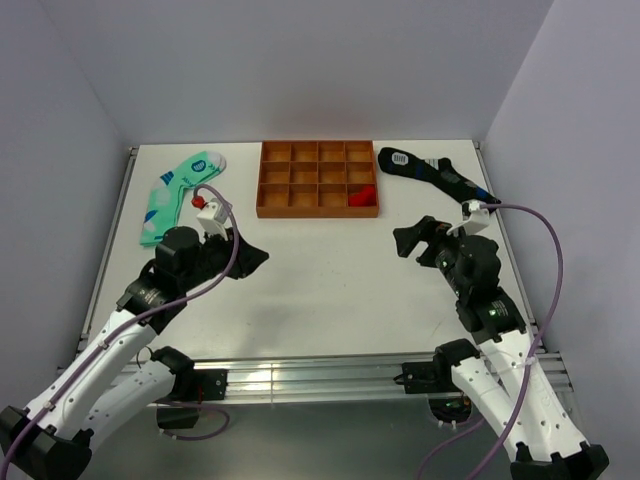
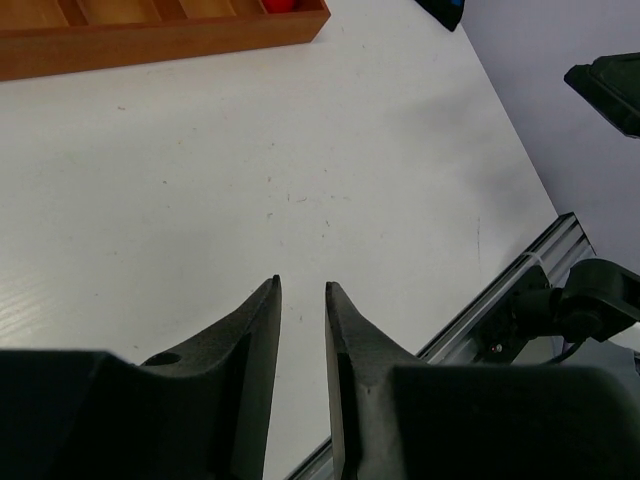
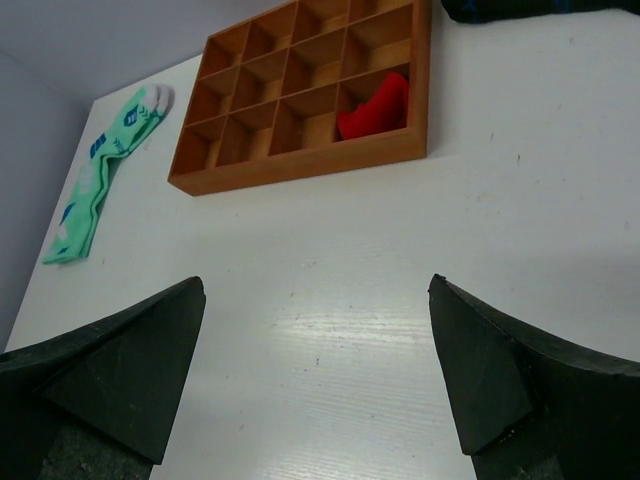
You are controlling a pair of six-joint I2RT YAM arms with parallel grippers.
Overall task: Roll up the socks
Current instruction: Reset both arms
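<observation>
A mint-green patterned sock (image 1: 178,195) lies flat at the back left of the table; it also shows in the right wrist view (image 3: 100,175). A dark navy sock (image 1: 432,175) lies at the back right, and its edge shows in the right wrist view (image 3: 530,8). My left gripper (image 1: 255,257) hovers over bare table, empty, with only a narrow gap between its jaws (image 2: 302,287). My right gripper (image 1: 405,240) is wide open and empty above bare table (image 3: 317,290). Both grippers are well short of the socks.
A wooden compartment tray (image 1: 318,212) stands at the back centre, between the socks. A red rolled sock (image 1: 362,194) sits in its front right compartment, seen also in the right wrist view (image 3: 375,105). Walls enclose the table on three sides.
</observation>
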